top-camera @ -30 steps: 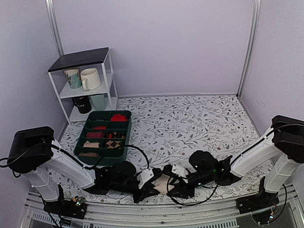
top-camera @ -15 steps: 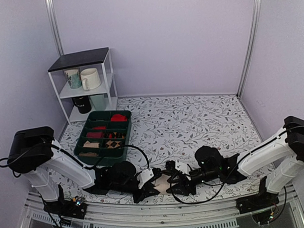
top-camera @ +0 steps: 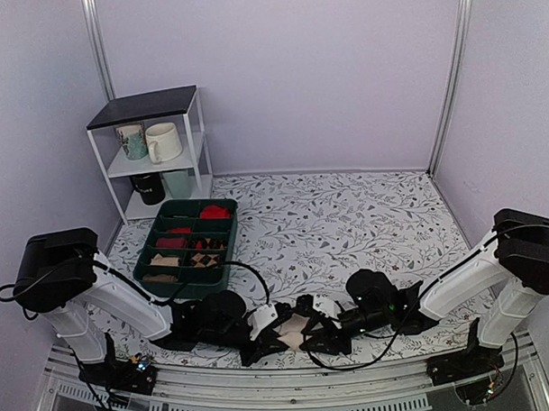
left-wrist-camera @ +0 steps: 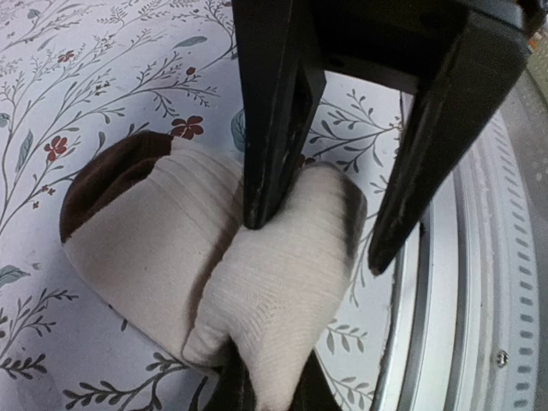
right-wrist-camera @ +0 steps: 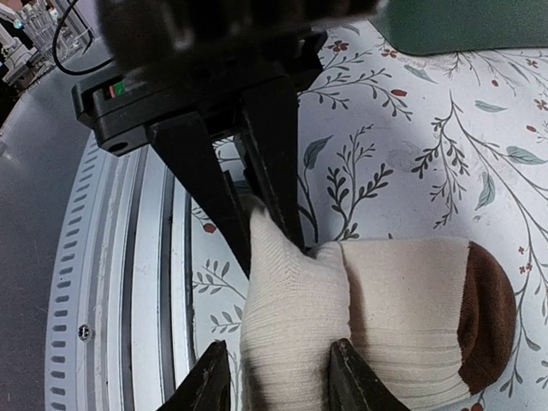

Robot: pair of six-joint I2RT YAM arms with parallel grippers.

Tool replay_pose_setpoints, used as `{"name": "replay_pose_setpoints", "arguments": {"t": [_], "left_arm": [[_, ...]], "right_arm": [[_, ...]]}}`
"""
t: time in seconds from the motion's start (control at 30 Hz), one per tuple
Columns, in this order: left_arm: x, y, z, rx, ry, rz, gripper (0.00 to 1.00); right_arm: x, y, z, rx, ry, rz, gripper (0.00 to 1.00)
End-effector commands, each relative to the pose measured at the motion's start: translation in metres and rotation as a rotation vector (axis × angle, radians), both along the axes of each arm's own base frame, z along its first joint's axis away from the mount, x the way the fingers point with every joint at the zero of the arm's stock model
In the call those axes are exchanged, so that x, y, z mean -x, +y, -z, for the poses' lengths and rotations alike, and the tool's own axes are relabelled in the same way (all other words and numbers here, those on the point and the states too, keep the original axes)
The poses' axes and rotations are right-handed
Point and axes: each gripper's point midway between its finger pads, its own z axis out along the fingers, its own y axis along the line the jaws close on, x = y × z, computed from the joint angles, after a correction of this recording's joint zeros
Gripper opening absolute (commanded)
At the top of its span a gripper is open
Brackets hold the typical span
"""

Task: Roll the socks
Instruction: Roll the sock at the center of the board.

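The socks (top-camera: 294, 328) lie at the table's front edge, between my two grippers. They are cream with a dark brown end (right-wrist-camera: 486, 317), and the near part is folded into a thick roll (right-wrist-camera: 291, 317). In the left wrist view the roll (left-wrist-camera: 282, 291) sits between my left gripper's (left-wrist-camera: 317, 244) black fingers (left-wrist-camera: 274, 128), which pinch it; the brown end (left-wrist-camera: 111, 171) lies to the left. My right gripper (right-wrist-camera: 278, 351) is closing on the same roll from the opposite side. In the top view the left gripper (top-camera: 272, 337) and right gripper (top-camera: 317, 336) face each other over the socks.
A green compartment tray (top-camera: 214, 278) with red and checked rolled socks stands back left; its corner shows in the right wrist view (right-wrist-camera: 462, 21). A white shelf (top-camera: 196, 127) with mugs stands behind it. The metal table rim (left-wrist-camera: 488, 282) runs right beside the socks.
The right arm's elbow swung out to the right and came back. Both grippers stayed at the socks, the right one ending slightly closer to the left.
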Motion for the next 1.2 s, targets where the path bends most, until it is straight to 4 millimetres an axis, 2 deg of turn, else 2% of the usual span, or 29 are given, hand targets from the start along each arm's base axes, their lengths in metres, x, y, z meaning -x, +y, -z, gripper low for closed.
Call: {"name": "replay_pose_setpoints", "arguments": {"t": [0.0, 0.13, 0.3, 0.37, 0.47, 0.5, 0.57, 0.63, 0.7, 0.8, 0.87, 1.0, 1.1, 1.17], "left_arm": [[0.021, 0.059, 0.071, -0.304, 0.123, 0.002, 0.00], [0.022, 0.059, 0.071, -0.304, 0.125, 0.005, 0.00], [0.017, 0.058, 0.069, -0.304, 0.103, -0.008, 0.00], [0.012, 0.054, 0.063, -0.289, 0.077, -0.016, 0.00], [-0.001, 0.041, 0.044, -0.236, 0.002, -0.032, 0.12], [-0.006, 0.036, 0.036, -0.215, -0.029, -0.039, 0.19], [-0.014, 0.024, 0.016, -0.161, -0.098, -0.034, 0.46], [-0.019, 0.014, -0.007, -0.096, -0.175, -0.024, 0.66], [-0.019, 0.010, -0.028, -0.033, -0.251, -0.005, 0.97], [-0.015, 0.014, -0.051, 0.046, -0.347, 0.010, 0.99], [-0.009, 0.019, -0.058, 0.072, -0.382, 0.030, 0.99], [0.005, 0.025, -0.053, 0.094, -0.399, 0.086, 0.99], [0.010, 0.018, -0.051, 0.115, -0.413, 0.120, 0.99], [0.009, 0.010, -0.043, 0.089, -0.420, 0.139, 0.99]], "right_arm": [[0.012, -0.007, 0.022, 0.051, 0.083, -0.010, 0.40], [0.014, -0.009, 0.027, 0.066, 0.099, -0.002, 0.38], [0.017, -0.011, 0.035, 0.094, 0.143, 0.002, 0.13], [0.021, -0.012, 0.040, 0.109, 0.181, 0.000, 0.08], [0.024, -0.019, 0.049, 0.140, 0.246, 0.030, 0.06], [0.022, -0.021, 0.052, 0.151, 0.278, 0.053, 0.06], [0.022, -0.026, 0.059, 0.173, 0.330, 0.079, 0.05], [0.020, -0.031, 0.064, 0.188, 0.381, 0.106, 0.05], [0.019, -0.034, 0.069, 0.203, 0.423, 0.124, 0.05], [0.017, -0.037, 0.075, 0.220, 0.479, 0.149, 0.05], [0.015, -0.040, 0.078, 0.231, 0.526, 0.163, 0.05], [0.014, -0.044, 0.080, 0.240, 0.619, 0.175, 0.05], [0.013, -0.050, 0.086, 0.280, 0.659, 0.197, 0.05], [0.013, -0.052, 0.089, 0.294, 0.686, 0.201, 0.05]]}}
